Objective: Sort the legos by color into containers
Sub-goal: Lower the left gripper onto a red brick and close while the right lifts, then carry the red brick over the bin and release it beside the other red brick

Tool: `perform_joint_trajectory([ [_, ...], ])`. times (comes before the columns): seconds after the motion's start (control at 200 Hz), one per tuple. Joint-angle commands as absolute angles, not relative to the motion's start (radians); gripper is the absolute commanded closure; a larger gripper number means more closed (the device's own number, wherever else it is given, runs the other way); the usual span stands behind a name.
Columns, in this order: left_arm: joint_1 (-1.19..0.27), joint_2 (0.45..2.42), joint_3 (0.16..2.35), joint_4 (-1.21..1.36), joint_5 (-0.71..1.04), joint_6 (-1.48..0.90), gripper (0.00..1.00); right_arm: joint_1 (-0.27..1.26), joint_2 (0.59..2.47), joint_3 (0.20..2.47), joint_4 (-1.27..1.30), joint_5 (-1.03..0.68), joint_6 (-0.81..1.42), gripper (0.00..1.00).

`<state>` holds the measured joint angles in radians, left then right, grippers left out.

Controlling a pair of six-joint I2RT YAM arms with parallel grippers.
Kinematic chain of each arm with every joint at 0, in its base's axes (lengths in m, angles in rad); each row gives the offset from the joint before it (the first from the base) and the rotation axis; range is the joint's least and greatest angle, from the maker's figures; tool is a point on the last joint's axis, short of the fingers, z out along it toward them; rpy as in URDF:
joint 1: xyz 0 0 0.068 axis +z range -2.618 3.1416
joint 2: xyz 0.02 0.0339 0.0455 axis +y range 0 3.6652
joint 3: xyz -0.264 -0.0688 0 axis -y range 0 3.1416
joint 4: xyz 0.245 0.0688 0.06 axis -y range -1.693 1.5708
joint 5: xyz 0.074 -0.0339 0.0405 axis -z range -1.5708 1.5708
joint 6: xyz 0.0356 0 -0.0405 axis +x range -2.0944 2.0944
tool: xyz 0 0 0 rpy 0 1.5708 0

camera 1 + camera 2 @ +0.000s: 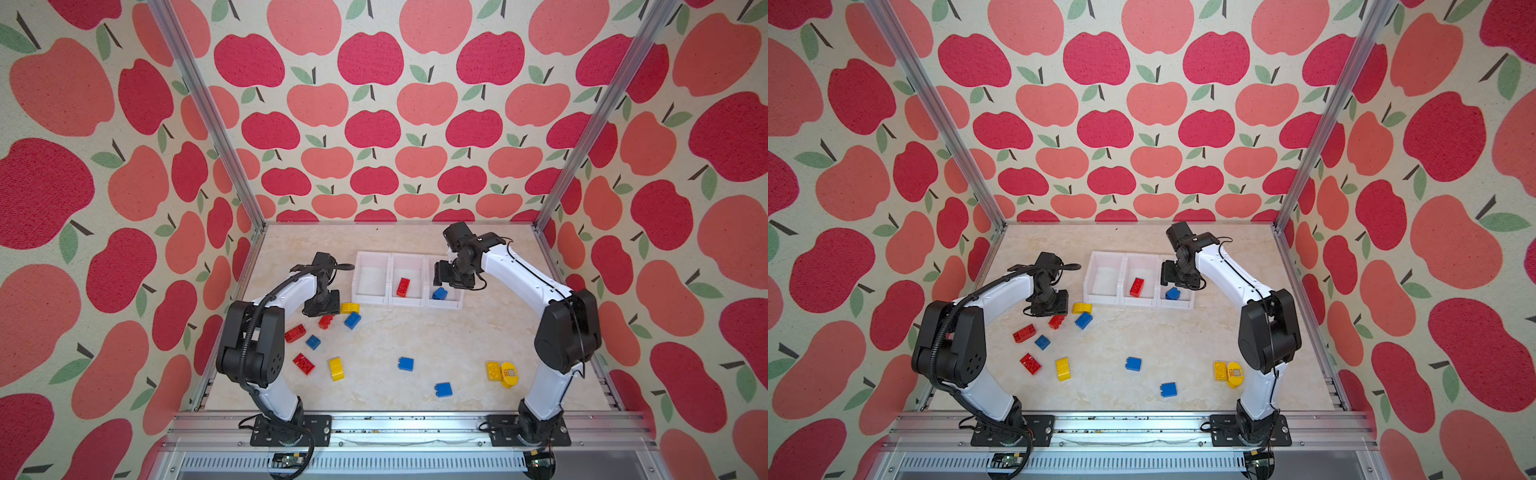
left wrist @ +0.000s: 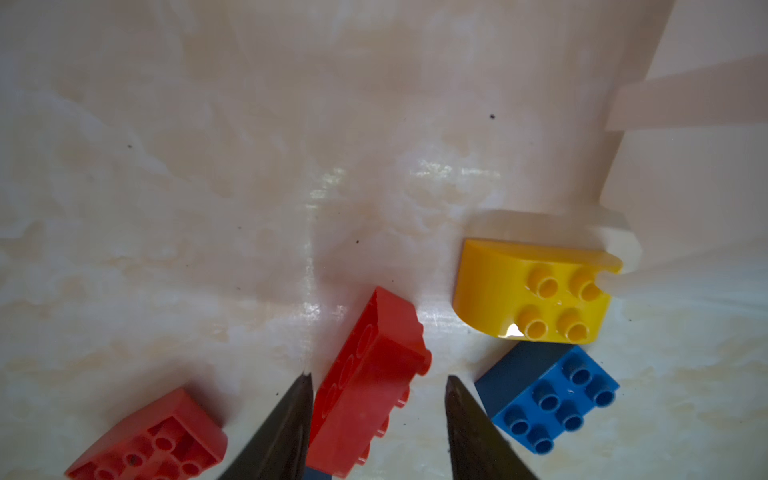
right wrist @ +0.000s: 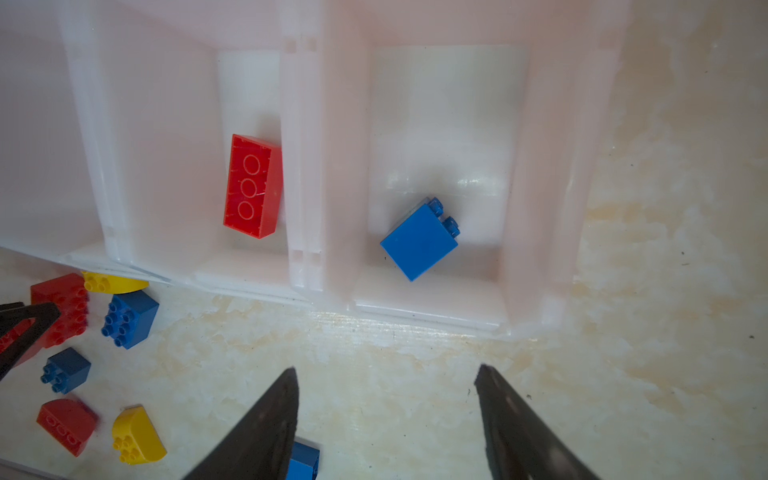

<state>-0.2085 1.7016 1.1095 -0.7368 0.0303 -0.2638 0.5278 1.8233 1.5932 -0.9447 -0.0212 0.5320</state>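
- The left gripper (image 2: pixel 377 376) stood low over a cluster of legos. Its fingers were parted and straddled a red brick (image 2: pixel 374 345) lying on its side. One finger seemed to touch it and a gap showed at the other, though the close view made contact hard to judge.
- Spanning the brick's narrow width probably suited a clean pinch, since a six-stud blue brick (image 2: pixel 548 399) and a rounded yellow brick (image 2: pixel 528 286) crowded just beside it.
- The right gripper (image 3: pixel 386 368) hung with fingers spread and nothing between them, near the front of the right-hand bin (image 3: pixel 540 208). Inside, a blue brick (image 3: pixel 417 243) lay tipped on its side, as a released piece would land.
- Of the white containers (image 1: pixel 390 254), the middle bin (image 3: pixel 166 166) held a second red brick (image 3: pixel 251 187). The left bin (image 1: pixel 371 282) was bare, presumably kept for yellow.
- Every other brick lay loose on the table (image 1: pixel 395 332), so sorting looked barely begun.
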Motion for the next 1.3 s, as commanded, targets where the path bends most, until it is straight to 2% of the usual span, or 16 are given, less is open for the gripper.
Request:
perform_joint_trajectory([
  [0.0, -0.213, 1.728, 1.138, -0.764, 0.018, -0.253, 0.51, 0.523, 1.778, 1.581, -0.966, -0.029, 0.554, 0.3],
  [0.145, -0.217, 1.752, 1.137, -0.76, 0.012, -0.259, 0.54, 0.522, 1.773, 1.571, -0.963, -0.03, 0.561, 0.3],
  [0.405, -0.224, 1.766, 1.128, -0.752, 0.003, -0.268, 0.67, 0.523, 1.767, 1.557, -0.956, -0.03, 0.567, 0.3],
  [0.765, -0.228, 1.71, 1.1, -0.753, -0.012, -0.294, 0.89, 0.523, 1.752, 1.532, -0.943, -0.034, 0.574, 0.3],
  [0.975, -0.253, 1.627, 1.104, -0.78, -0.038, -0.314, 0.91, 0.522, 1.735, 1.511, -0.937, -0.035, 0.578, 0.3],
  [1.296, -0.416, 1.505, 1.212, -0.717, -0.067, -0.318, 0.91, 0.51, 1.661, 1.428, -0.87, -0.075, 0.601, 0.3],
])
